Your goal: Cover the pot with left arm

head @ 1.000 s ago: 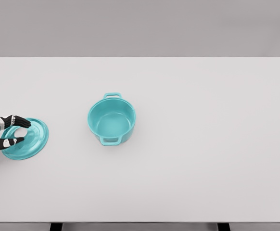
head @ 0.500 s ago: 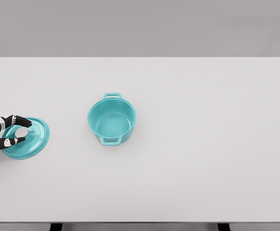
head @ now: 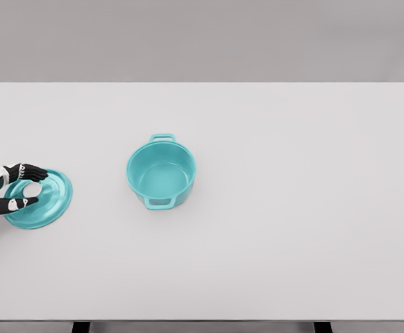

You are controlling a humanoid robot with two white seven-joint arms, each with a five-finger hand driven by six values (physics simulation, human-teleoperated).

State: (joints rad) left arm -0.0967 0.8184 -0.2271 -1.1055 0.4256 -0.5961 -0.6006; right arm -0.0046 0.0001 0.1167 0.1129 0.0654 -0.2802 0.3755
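Observation:
A teal pot (head: 162, 179) with two loop handles stands open and upright left of the table's middle. Its teal lid (head: 53, 198) lies flat on the table near the left edge, well to the left of the pot. My left hand (head: 38, 187) comes in from the left edge and hovers over the lid. Its fingers (head: 32, 172) reach past the far side of the pale knob (head: 31, 189) and the thumb past the near side, with gaps on both sides, so the hand is open. The right arm is out of view.
The white table (head: 292, 208) fills the view; its front edge runs along the bottom. A stretch of bare tabletop separates lid and pot.
The left hand's fingers have straightened and spread a little further around the knob. The lid and pot have stayed about where they were.

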